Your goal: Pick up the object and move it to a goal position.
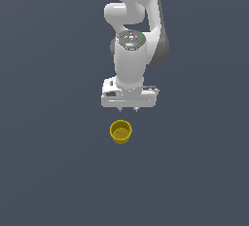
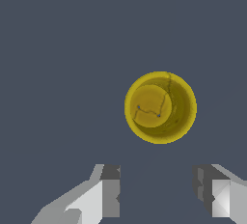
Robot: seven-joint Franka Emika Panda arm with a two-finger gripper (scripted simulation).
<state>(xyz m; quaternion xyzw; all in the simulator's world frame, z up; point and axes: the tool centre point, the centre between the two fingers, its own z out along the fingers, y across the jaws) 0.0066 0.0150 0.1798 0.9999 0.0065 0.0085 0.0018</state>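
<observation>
The object is a small yellow cup (image 1: pixel 121 131) with a round rim, standing upright on the dark grey floor, mouth up. In the wrist view the cup (image 2: pixel 160 107) is seen from above, with its inside bottom showing. My gripper (image 1: pixel 128 109) hangs above the floor, just behind the cup in the exterior view, pointing down. It is open and empty. In the wrist view my gripper (image 2: pixel 157 191) shows its two fingertips (image 2: pixel 111 191) spread wide, with the cup lying beyond the gap, apart from both.
The white arm (image 1: pixel 131 49) rises behind the gripper. The flat dark grey floor (image 1: pixel 48 171) fills the remainder of both views.
</observation>
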